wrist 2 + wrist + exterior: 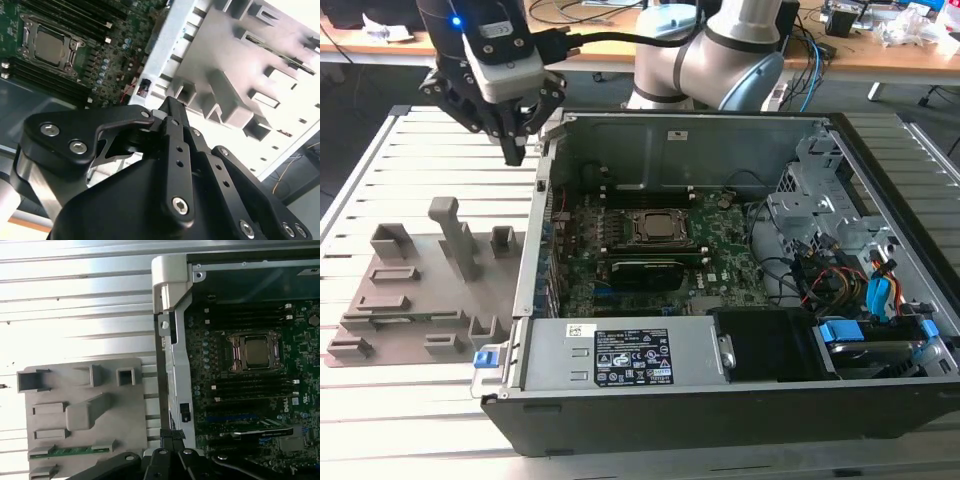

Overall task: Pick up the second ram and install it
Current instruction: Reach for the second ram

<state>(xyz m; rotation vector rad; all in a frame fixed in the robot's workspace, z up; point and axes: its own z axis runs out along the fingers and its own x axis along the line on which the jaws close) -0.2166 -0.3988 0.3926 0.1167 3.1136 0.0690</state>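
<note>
Exterior view: the claw point(514, 152) is seen pinched shut with nothing held in it, poised above the slatted worktop point(400, 420) just beside the rear corner of the open computer case point(700, 140), on the exterior view's left of it. In the first wrist view the green memory stick point(70, 450) is seen lying in a slot of the grey tray point(125, 410), well apart from the claw.

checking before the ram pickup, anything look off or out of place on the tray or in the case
Nothing stands out. The green ram stick lies flat in its slot in the grey fixture tray, the motherboard in the open computer case looks intact, and the shut gripper hangs by the case's side wall.
</note>
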